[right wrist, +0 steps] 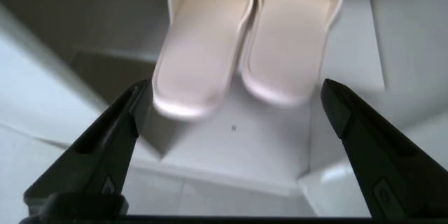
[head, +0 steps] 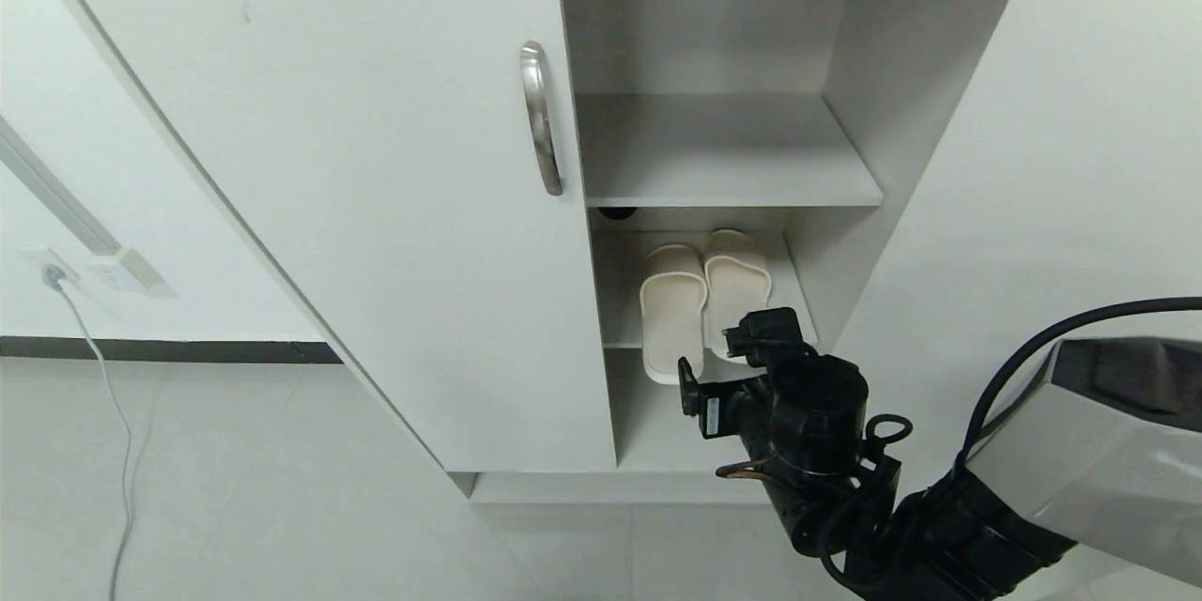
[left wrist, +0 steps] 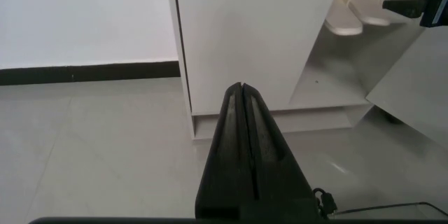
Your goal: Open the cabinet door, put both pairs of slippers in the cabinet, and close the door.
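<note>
A pair of cream slippers [head: 704,296] lies side by side on the lower shelf [head: 620,300] of the white cabinet. The heel of the left one juts over the shelf's front edge. The cabinet's right door [head: 1061,160] is swung open; the left door [head: 357,160] with its metal handle [head: 542,117] is closed. My right gripper [head: 723,359] hangs open just in front of the slippers' heels [right wrist: 238,35], holding nothing, its fingers [right wrist: 119,140] spread narrower than the pair. My left gripper [left wrist: 241,87] is shut and empty, low above the floor, pointing at the cabinet's base; its view catches the slippers [left wrist: 353,7].
An upper shelf [head: 723,150] in the open compartment is bare. The bottom compartment floor [head: 657,432] lies below the slippers. A wall socket [head: 52,277] with a grey cable [head: 117,423] sits at the far left, above light floor tiles [head: 282,507].
</note>
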Motion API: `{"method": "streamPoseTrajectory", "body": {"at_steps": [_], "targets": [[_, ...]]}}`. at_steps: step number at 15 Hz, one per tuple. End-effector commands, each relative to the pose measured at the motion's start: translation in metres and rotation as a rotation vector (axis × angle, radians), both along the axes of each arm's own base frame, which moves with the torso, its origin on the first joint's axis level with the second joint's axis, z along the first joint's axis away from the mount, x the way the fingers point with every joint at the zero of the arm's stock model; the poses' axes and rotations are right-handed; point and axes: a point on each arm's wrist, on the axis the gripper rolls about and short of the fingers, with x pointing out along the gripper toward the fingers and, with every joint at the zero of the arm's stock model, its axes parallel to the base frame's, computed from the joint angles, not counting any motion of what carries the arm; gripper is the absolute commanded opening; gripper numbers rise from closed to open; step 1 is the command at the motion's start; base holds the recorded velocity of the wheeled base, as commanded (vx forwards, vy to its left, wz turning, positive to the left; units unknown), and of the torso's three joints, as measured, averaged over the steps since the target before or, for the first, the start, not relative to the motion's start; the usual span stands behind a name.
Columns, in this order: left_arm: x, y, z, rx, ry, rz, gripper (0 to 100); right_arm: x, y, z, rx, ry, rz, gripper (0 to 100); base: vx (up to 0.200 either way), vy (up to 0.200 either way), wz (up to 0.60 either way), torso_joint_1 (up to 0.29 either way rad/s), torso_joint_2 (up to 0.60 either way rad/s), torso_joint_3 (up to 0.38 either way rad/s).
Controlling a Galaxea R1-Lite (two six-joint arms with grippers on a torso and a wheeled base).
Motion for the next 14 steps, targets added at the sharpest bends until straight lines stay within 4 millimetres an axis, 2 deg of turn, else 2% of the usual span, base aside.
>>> {"method": "streamPoseTrajectory", "body": {"at_steps": [1, 14], "targets": [[0.0001, 0.0000, 0.0000, 0.001, 0.001, 0.000, 0, -0.0003, 0.0001, 0.0003, 0.001, -0.001, 0.001, 100, -0.200, 0.000, 0.00, 0.002, 0.01, 0.017], [0.0001, 0.0000, 0.0000, 0.002, 0.001, -0.001, 0, 0.0016, 0.0013, -0.0088, -0.014, 0.016, 0.001, 100, 0.000, 0.000, 0.00, 0.000, 0.00, 0.000]]}}
